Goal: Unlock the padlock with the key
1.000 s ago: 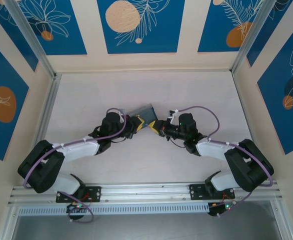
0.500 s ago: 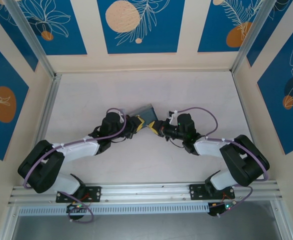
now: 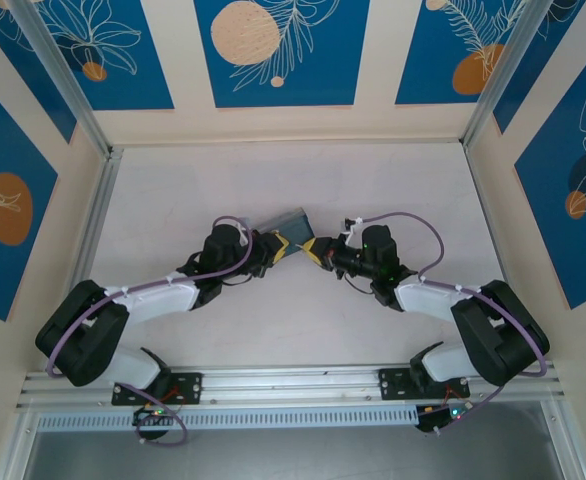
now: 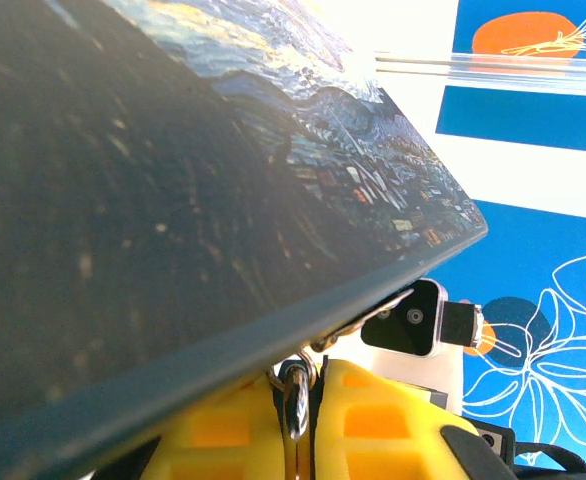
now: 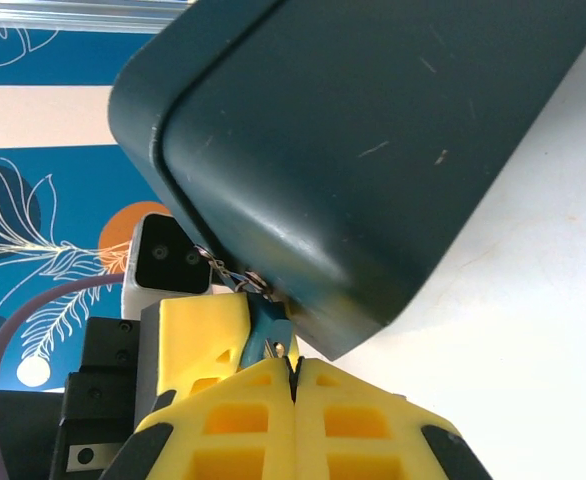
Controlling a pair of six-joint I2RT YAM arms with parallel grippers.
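Top external. Both arms reach in to the middle of the table (image 3: 393,190). The left gripper (image 3: 278,244) and the right gripper (image 3: 316,250) face each other just beside the near edge of the tin (image 3: 293,222). The tin lies tilted, its far end pointing up and to the right. The yellow fingertips of the two grippers are nearly touching (lock and key are too small to make out here).

Left wrist. The painted lid of the tin (image 4: 173,200) slopes across the upper left of the view. Just under its lower edge sits a small metal fitting. A metal loop hangs from that fitting, and I read it as the shackle of the padlock (image 4: 295,398). The loop sits in the narrow slit between the yellow fingers of the left gripper (image 4: 301,378), which are clenched on it. The body of the lock is hidden between the fingers. The right arm's wrist camera housing (image 4: 418,320) is close behind.

Right wrist. The dark body of the tin (image 5: 373,150) fills the upper right, with a rounded corner pointing down at the fingers. The padlock (image 5: 269,328) shows as a small blue-green piece at that corner. It touches a yellow finger (image 5: 208,325) of the left gripper on its left. Small wire rings sit just above it against the tin. The right gripper (image 5: 293,365) has its fingers pressed flat together. A silvery sliver, the key (image 5: 274,349), is pinched at the top of their seam. Its end touches the underside of the padlock (I cannot tell how far in it goes). Bare table (image 5: 533,330) shows at right.
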